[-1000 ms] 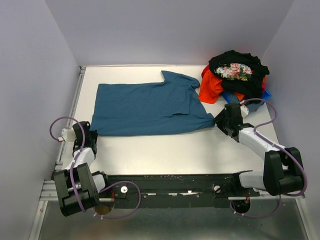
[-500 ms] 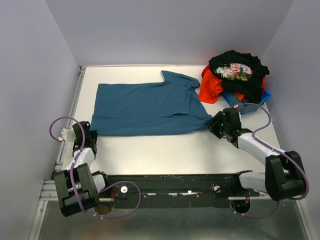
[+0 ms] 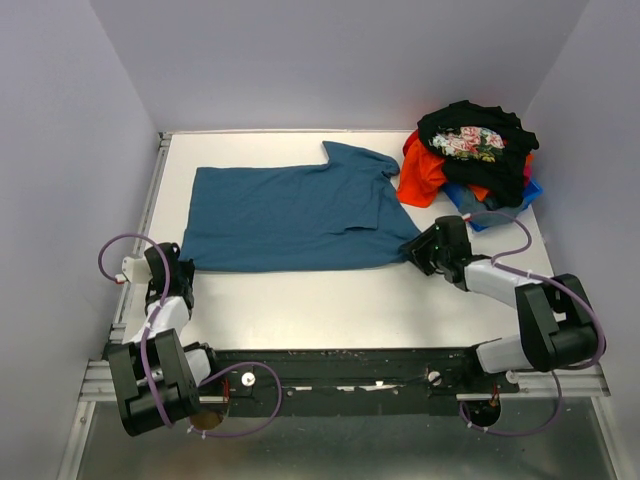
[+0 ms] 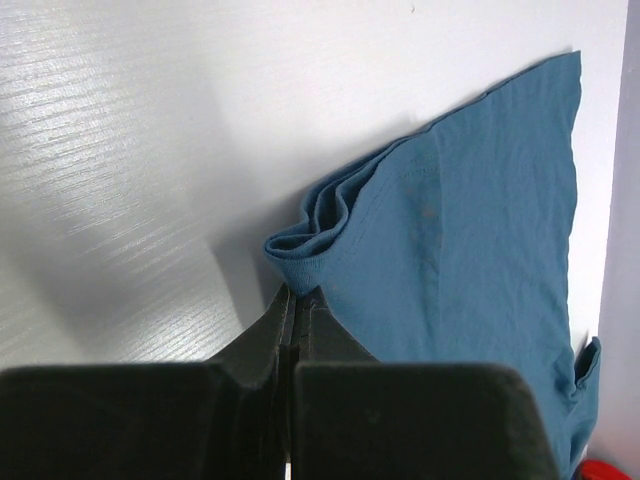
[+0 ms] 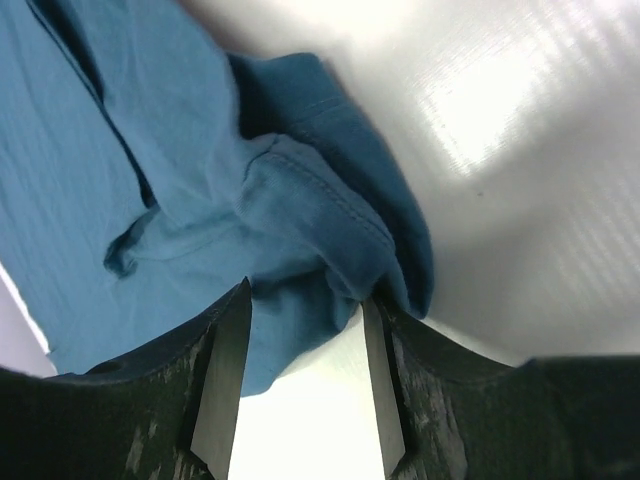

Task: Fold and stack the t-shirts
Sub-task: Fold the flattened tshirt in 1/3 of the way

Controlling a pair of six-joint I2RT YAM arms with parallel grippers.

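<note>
My left gripper (image 4: pixel 292 300) is pressing its jaws tight together. The blue-green shirt (image 4: pixel 450 220) is lying flat on the table (image 3: pixel 330 300) in front of them. Its bunched corner is touching their tips, but I cannot tell if I am pinching it. My right gripper (image 5: pixel 305 295) is holding its jaws apart, and the shirt's other near corner is bunching up between them. The other shirts (image 3: pixel 470 150) are piling up farther out, past my right jaws.
</note>
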